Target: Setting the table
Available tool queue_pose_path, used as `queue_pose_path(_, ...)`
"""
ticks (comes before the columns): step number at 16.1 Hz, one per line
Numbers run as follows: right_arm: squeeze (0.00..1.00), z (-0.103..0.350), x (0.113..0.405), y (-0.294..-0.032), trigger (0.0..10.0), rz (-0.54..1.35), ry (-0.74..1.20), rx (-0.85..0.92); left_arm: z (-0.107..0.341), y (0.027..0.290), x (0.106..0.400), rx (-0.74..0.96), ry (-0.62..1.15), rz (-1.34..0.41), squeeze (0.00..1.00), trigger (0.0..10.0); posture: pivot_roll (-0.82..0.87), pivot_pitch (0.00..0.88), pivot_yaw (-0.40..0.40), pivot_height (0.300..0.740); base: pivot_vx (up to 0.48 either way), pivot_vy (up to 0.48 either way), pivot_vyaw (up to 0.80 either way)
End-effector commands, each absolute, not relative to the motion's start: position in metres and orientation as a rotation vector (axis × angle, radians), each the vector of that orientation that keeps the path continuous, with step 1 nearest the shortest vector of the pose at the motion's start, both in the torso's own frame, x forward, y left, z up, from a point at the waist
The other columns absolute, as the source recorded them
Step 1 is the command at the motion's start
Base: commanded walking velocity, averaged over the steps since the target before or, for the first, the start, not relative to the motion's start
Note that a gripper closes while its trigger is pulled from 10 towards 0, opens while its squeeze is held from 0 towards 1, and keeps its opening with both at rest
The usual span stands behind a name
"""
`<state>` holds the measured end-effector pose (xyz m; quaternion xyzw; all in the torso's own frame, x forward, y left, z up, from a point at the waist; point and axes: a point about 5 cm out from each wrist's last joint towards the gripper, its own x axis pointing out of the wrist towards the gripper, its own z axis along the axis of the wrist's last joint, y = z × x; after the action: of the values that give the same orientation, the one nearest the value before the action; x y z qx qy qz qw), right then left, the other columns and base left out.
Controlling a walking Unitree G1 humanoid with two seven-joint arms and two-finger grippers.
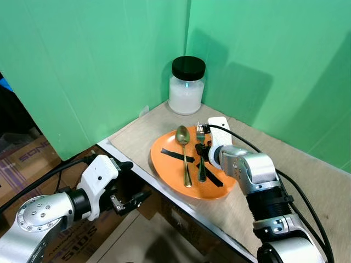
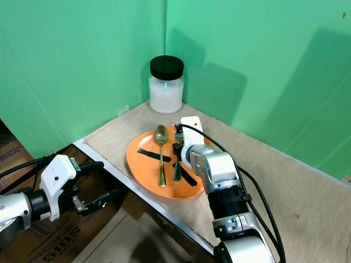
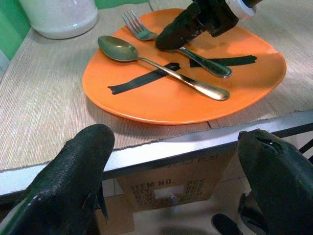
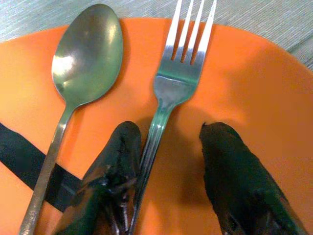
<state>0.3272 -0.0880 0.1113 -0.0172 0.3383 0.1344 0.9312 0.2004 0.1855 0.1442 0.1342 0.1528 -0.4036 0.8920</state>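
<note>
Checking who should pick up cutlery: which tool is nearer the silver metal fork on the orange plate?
Right. The right tool is over the orange plate, its open fingers straddling the silver metal fork handle. The left tool hangs open below the table edge, short of the plate.

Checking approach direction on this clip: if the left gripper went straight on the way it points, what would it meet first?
Most likely the table edge, just below the orange plate. The left gripper is open, held low in front of the table, so depth is uncertain; slightly higher, it would reach the plate rim.
</note>
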Motion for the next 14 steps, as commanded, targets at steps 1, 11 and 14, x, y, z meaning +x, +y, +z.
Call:
queue_pose_path(1, 0.00, 0.1011, 0.3230, -0.0862, 0.0, 0.292, 0.767, -0.048, 0.1458, 0.1840, 0.1991, 0.288, 0.317, -0.861, 0.00, 10.0, -0.04, 0.055, -0.035, 0.740, 0.000, 0.000, 0.00)
queue_pose_path(11, 0.00, 0.1001, 0.3223, -0.0896, 0.0, 0.304, 0.779, -0.023, 0.1448, 0.1848, 0.2010, 0.303, 0.319, -0.859, 0.00, 10.0, -0.04, 0.048, -0.031, 0.740, 0.000, 0.000, 0.00)
queue_pose_path(14, 0.00, 0.1028, 0.3235, -0.0897, 0.0, 0.309, 0.758, -0.015, 0.1452, 0.1842, 0.2023, 0.302, 0.312, -0.853, 0.00, 10.0, -0.04, 0.042, -0.030, 0.740, 0.000, 0.000, 0.00)
